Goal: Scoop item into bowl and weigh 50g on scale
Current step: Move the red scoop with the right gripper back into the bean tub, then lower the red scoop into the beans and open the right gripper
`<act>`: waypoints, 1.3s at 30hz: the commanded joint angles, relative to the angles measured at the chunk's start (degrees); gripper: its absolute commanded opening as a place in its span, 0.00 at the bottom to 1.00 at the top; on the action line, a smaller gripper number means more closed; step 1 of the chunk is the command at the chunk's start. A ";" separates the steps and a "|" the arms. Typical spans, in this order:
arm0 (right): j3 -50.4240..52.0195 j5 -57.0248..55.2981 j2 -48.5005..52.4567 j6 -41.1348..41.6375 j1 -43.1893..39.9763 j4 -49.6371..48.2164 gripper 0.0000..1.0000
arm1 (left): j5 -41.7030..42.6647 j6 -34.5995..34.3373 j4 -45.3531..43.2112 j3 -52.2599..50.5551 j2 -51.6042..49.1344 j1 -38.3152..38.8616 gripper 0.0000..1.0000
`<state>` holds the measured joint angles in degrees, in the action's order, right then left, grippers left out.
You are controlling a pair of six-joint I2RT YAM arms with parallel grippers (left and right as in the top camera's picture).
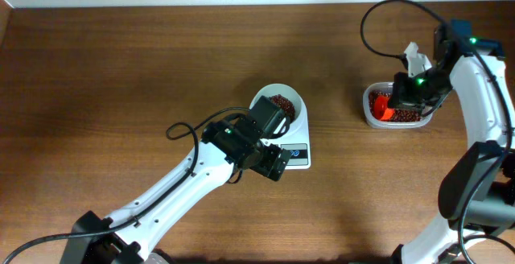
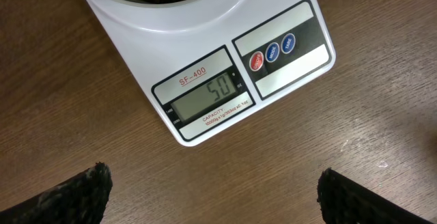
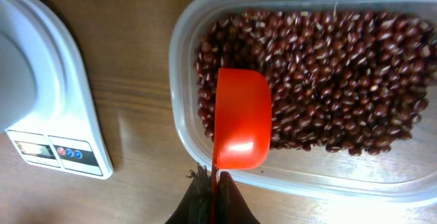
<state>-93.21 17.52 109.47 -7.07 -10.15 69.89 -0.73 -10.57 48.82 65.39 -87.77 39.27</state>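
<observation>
Overhead, I count one scale, its front partly hidden under my left gripper, and one white bowl on it with beans inside. One clear tub sits well to the right. My right gripper hangs over it, covering much of the one orange scoop.

Left wrist: jaws spread wide, two fingertips cropped at the bottom corners. The bowl is cut off at the top, the display reads 50, and there are three buttons.

Right wrist: jaws clamped on the scoop's handle, barely in frame. The scoop lies over the tub's beans.
</observation>
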 commanded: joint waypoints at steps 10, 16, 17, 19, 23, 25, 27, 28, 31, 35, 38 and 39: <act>5.25 -15.21 -0.22 4.57 0.76 -8.41 0.04 | -0.59 -0.70 0.07 1.09 -0.39 0.07 0.99; 5.25 -14.21 -0.22 4.55 0.79 -8.68 0.04 | -0.59 -0.70 0.07 1.09 -0.39 0.07 0.99; 5.25 -13.44 -0.22 4.55 0.79 -8.68 0.04 | -0.59 -0.70 0.07 1.09 -0.39 0.07 0.99; 5.25 -13.25 -0.22 4.55 0.79 -8.85 0.04 | -0.59 -0.70 0.07 1.09 -0.39 0.07 0.99; 5.29 -13.25 -0.22 4.55 0.79 -9.57 0.04 | -0.59 -0.70 0.07 1.09 -0.39 0.07 0.99; 5.31 -13.22 -0.22 4.55 0.79 -9.70 0.04 | -0.57 -0.70 0.07 1.09 -0.39 0.07 0.99; 5.31 -13.22 -0.17 4.55 0.79 -9.73 0.04 | -0.57 -0.70 0.07 1.09 -0.39 0.07 0.99; 5.31 -13.20 -0.11 4.57 0.81 -9.70 0.04 | -0.59 -0.70 0.04 1.09 -0.39 0.07 0.99; 5.46 -13.05 0.17 4.55 0.83 -9.84 0.04 | -0.59 -0.70 0.07 1.09 -0.39 0.07 0.99; 5.92 -13.05 0.87 4.55 0.83 -10.56 0.04 | -0.59 -0.70 0.07 1.09 -0.39 0.07 0.99; 6.08 -13.05 0.92 4.55 0.83 -10.97 0.04 | -0.59 -0.70 0.07 1.09 -0.39 0.07 0.99; 6.12 -13.05 0.92 4.55 0.83 -11.02 0.04 | -0.59 -0.70 0.07 1.09 -0.39 0.07 0.99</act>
<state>-88.16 5.85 109.45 -2.98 -9.54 59.59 -0.75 -10.57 48.82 65.39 -87.77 39.27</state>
